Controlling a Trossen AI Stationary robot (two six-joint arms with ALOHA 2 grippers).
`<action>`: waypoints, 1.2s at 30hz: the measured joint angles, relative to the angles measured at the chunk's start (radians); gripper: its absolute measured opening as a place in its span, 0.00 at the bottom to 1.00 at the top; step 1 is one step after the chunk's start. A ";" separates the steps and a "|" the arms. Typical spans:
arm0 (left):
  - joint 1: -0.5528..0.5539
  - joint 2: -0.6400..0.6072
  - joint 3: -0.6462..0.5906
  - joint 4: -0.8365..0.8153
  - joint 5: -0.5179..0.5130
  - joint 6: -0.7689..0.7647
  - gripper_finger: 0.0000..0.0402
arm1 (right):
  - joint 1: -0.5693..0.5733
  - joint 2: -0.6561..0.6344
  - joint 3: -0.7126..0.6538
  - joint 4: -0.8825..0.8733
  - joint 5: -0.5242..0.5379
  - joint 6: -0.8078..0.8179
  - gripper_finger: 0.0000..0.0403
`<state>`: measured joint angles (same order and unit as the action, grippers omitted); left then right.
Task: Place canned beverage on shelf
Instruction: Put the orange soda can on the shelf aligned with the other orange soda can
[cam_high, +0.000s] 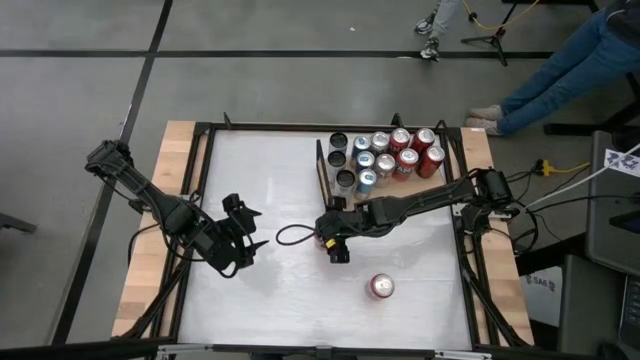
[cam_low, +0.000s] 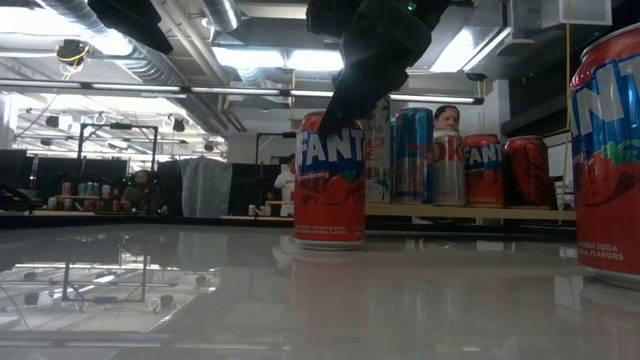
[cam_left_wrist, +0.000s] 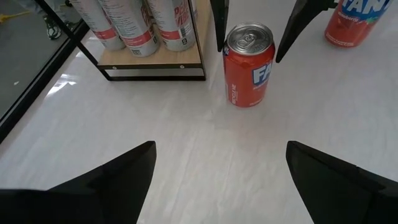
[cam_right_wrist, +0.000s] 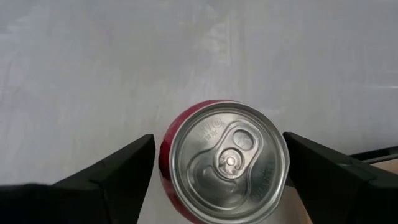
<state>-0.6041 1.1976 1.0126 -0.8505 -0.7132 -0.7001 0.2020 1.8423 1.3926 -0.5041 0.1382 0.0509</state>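
A: Where is the right pincer?

B: Over a red can standing upright on the white table, its fingers spread wide on either side, apart from the can's wall. From above, the arm hides that can almost wholly.

A: And the shelf?

B: Just beyond that pincer, its wooden board mostly covered by standing cans; only an edge and the black frame show.

A: The left pincer?

B: Well off to the side, fingers wide, holding nothing. A second red can stands alone nearby, cut off in the low view.
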 joint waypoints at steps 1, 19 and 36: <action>0.000 0.000 0.000 0.000 0.000 0.000 0.87 | 0.000 0.000 0.000 0.001 0.000 0.000 0.84; 0.000 0.000 0.000 0.005 0.000 0.000 0.87 | 0.000 0.032 0.004 0.014 0.015 0.000 0.84; 0.000 0.000 0.000 0.008 0.000 0.001 0.87 | 0.000 0.025 0.003 -0.004 -0.077 -0.002 0.69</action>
<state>-0.6044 1.1974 1.0126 -0.8421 -0.7128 -0.6994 0.2020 1.8669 1.3952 -0.5084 0.0611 0.0486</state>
